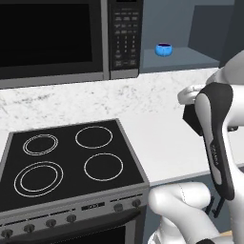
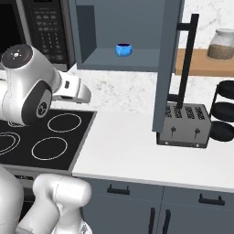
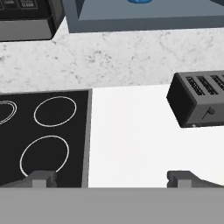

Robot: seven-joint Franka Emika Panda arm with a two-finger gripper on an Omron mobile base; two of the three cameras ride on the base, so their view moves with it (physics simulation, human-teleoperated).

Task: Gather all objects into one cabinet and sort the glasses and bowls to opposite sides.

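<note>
One small blue cup (image 2: 123, 49) stands on the flat shelf of the open cabinet (image 2: 114, 58), right of the microwave (image 1: 57, 40). Below it, the gripper (image 3: 111, 178) hovers over the white counter (image 3: 131, 131) between stove (image 3: 43, 135) and toaster (image 3: 199, 98), jaws spread wide and empty.

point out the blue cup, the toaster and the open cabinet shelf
blue cup (image 2: 123, 50): right base view, its round side
toaster (image 2: 185, 124): right base view, its front face
cabinet shelf (image 2: 100, 60): right base view, bare floor left of the cup
</note>
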